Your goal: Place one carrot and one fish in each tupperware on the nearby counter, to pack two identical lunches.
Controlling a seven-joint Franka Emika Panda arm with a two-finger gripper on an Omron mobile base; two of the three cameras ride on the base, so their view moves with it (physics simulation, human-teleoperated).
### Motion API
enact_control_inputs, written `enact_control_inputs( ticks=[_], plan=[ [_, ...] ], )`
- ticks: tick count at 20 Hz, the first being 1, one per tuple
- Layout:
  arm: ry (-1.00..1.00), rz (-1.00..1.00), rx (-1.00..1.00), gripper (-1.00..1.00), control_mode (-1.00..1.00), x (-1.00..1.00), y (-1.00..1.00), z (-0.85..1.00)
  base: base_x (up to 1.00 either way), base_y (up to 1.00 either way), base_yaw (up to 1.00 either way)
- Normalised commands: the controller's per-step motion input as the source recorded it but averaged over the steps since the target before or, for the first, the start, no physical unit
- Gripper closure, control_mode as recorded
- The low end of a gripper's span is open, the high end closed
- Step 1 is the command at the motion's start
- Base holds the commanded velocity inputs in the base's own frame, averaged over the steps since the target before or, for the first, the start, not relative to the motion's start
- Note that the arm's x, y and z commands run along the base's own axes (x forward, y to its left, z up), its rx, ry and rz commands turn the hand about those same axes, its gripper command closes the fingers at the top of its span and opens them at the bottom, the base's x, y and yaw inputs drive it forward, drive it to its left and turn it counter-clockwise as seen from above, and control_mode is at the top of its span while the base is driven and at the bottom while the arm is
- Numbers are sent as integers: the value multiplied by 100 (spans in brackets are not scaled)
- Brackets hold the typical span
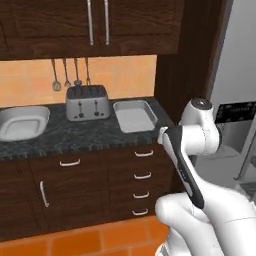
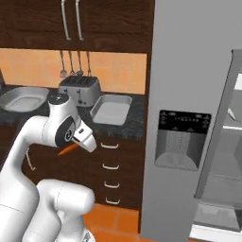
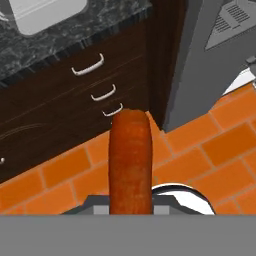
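A carrot (image 3: 130, 160) stands orange and stubby between the fingers of my gripper (image 3: 130, 204), which is shut on it. From the right base view the carrot (image 2: 67, 150) pokes out to the left under the hand, in front of the drawers and below counter height. On the speckled counter (image 1: 90, 134) rests a rectangular tupperware (image 1: 134, 116) at the right end and a more oval tupperware (image 1: 22, 122) at the left end; both look empty. A corner of one tupperware (image 3: 45, 12) shows in the hand view. The fish is partly in view on a shelf of the open fridge.
A silver toaster (image 1: 87, 102) stands between the two tubs, with utensils hanging on the wall behind it. Dark wood drawers (image 1: 142, 175) with silver handles lie under the counter. The grey fridge (image 2: 189, 118) is to the right with its door open. Orange floor tiles (image 3: 200, 150) lie below.
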Motion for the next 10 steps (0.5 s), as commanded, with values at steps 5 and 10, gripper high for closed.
enact_control_inputs(
  ticks=[5, 10],
  plan=[
    [0, 0, 0, 100, 100, 0, 0, 0, 100, 24, -1],
    [0, 0, 0, 100, 100, 0, 0, 0, 100, 0, -6]
  ],
)
